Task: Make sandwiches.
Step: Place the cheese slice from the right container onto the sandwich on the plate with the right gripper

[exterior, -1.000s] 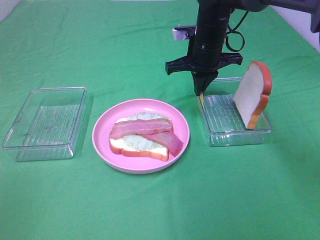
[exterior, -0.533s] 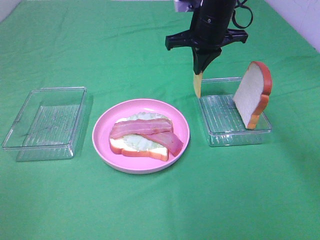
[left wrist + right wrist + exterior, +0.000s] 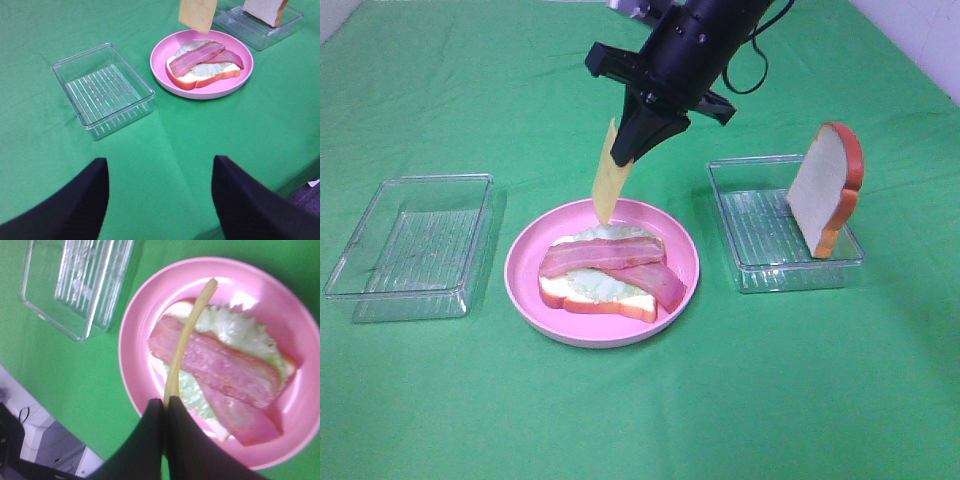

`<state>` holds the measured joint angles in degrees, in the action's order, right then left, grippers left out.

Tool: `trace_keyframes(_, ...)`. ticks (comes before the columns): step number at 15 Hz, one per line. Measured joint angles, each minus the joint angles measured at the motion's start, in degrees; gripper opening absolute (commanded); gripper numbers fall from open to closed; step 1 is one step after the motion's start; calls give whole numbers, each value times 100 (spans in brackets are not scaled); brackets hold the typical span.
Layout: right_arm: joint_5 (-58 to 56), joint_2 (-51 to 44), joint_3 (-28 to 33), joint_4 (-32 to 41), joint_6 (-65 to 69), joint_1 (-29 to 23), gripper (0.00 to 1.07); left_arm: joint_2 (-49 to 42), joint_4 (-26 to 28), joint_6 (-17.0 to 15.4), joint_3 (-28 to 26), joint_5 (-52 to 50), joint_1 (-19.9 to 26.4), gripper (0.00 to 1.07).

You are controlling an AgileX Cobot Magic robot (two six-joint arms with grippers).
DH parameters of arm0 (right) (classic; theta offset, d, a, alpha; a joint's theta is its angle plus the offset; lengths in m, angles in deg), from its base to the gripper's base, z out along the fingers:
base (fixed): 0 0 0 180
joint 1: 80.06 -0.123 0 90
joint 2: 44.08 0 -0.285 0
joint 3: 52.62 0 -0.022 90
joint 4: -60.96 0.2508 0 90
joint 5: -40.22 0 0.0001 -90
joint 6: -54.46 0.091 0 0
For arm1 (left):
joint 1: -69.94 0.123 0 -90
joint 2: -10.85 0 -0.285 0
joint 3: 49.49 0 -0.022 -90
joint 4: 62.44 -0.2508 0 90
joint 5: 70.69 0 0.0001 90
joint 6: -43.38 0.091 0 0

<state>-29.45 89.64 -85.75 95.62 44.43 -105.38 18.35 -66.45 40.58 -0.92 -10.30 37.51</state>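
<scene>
An open sandwich [image 3: 605, 275] lies on the pink plate [image 3: 530, 285]: a bread slice with lettuce and two bacon strips [image 3: 605, 255]. It also shows in the left wrist view [image 3: 205, 62] and the right wrist view [image 3: 225, 367]. My right gripper [image 3: 632, 152] is shut on the cheese square [image 3: 608, 180], which hangs above the plate's far edge. The cheese shows edge-on in the right wrist view [image 3: 187, 337] and flat side on in the left wrist view [image 3: 197, 14]. A second bread slice [image 3: 826, 186] leans upright in the right clear tray [image 3: 760, 270]. My left gripper [image 3: 159, 200] is open, high over the cloth near the table's front.
An empty clear tray [image 3: 415, 245] sits left of the plate, also in the left wrist view [image 3: 102, 90]. Green cloth covers the table. The table's front edge shows at the left wrist view's lower right corner [image 3: 300, 182].
My right gripper has lifted the cheese square out of the right tray and carried it left, from beside the tray to above the plate's far edge.
</scene>
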Motion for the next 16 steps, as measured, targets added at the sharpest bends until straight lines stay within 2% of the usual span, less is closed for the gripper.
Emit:
trace_keyframes(3,-23,6,430,625,-418,-258,0,0,0,0,0,0,0,59)
trace_keyframes(9,183,304,688,785,-435,-367,0,0,0,0,0,0,0,59)
trace_keyframes(15,642,407,699,-453,407,-367,0,0,0,0,0,0,0,59)
trace_keyframes(16,705,407,699,-556,510,-367,4,0,0,0,0,0,0,59)
